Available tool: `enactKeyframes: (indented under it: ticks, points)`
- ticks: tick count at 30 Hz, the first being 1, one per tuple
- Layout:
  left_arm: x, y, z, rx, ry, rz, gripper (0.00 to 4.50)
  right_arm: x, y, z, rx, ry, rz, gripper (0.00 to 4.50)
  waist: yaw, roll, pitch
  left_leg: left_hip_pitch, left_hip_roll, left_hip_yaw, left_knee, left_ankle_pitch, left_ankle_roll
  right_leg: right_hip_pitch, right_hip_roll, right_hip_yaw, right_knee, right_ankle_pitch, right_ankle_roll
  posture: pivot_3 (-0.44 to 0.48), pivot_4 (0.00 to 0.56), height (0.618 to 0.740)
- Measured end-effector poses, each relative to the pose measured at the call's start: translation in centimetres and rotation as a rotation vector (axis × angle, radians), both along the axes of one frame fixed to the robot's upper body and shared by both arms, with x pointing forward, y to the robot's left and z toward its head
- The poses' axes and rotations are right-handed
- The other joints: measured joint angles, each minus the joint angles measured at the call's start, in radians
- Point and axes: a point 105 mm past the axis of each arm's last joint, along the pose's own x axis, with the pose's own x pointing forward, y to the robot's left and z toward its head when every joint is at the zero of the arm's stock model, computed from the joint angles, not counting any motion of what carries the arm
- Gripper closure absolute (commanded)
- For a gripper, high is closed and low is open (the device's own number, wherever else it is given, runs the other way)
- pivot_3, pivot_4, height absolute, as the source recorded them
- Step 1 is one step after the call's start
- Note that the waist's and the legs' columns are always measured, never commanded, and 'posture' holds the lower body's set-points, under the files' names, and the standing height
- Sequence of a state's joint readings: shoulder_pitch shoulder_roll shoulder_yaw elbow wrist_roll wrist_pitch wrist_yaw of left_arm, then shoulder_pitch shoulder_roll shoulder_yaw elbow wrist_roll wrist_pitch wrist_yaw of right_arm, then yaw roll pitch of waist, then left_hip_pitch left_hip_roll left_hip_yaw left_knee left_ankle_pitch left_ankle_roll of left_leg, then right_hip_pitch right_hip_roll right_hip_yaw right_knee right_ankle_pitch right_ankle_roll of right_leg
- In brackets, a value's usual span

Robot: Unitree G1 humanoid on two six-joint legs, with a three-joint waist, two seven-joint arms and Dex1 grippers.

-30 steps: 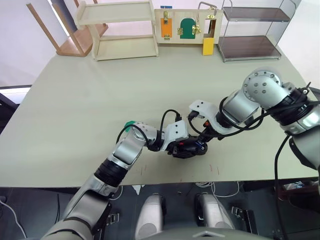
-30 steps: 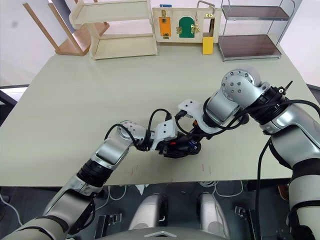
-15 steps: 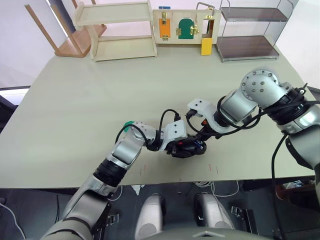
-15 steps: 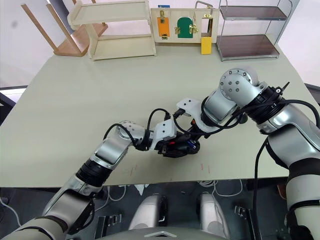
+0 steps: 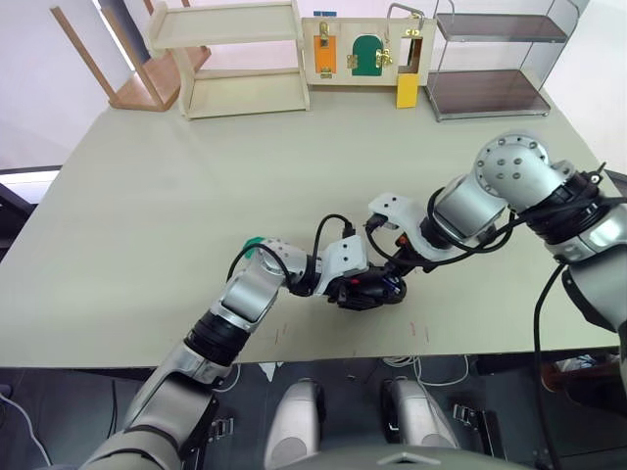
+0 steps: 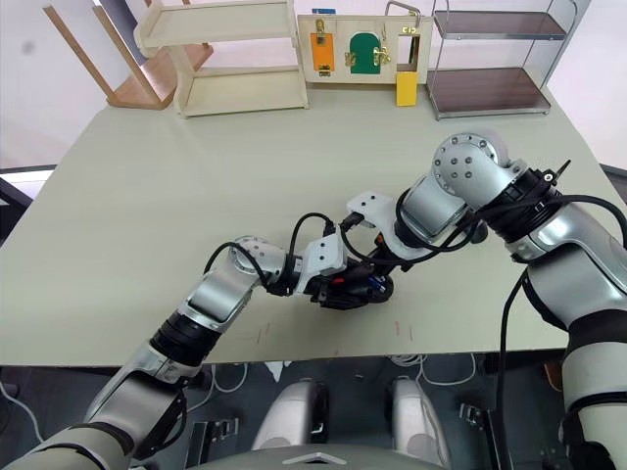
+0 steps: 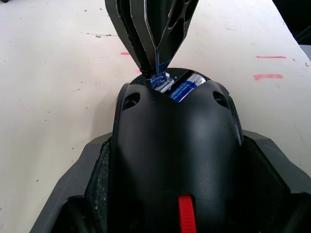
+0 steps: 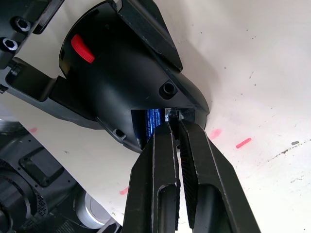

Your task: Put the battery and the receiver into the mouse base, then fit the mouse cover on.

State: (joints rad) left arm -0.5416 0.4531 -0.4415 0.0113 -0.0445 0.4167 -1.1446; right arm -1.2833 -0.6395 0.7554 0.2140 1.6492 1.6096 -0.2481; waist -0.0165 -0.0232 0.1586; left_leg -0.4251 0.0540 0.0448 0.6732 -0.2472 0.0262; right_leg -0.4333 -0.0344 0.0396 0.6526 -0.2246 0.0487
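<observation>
The black mouse base (image 5: 367,291) with its red wheel (image 7: 181,221) rests on the table near the front edge, and my left gripper (image 5: 345,282) is shut on its sides. The blue battery (image 7: 183,90) lies in the open slot at the base's end. My right gripper (image 8: 175,127) is shut on the tiny grey receiver (image 7: 161,81), with its tips pressed at the slot beside the battery (image 8: 148,122). The right fingers (image 7: 150,34) come down from above onto the base. The mouse cover is out of view.
A green disc (image 5: 253,242) lies behind my left wrist. At the far edge stand a wooden shelf (image 5: 235,59), a latch board (image 5: 364,49) and a wire rack (image 5: 490,59). The table's front edge (image 5: 323,360) runs close below the mouse.
</observation>
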Motion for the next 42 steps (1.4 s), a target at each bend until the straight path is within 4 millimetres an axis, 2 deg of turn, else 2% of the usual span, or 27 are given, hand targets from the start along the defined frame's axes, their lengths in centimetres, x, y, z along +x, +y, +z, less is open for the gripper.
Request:
enactKeyframes:
  ticks: [42]
  points:
    - [-0.01,-0.09,0.05,-0.004,0.002,-0.004,1.56,-0.18,-0.10,-0.52,-0.023,-0.018,0.019,4.50,0.002,0.000,0.000,-0.001,0.000,-0.001,-0.001,0.000,0.000,0.000,0.000,-0.001,-0.002,0.001,0.001,0.000,0.150,0.740]
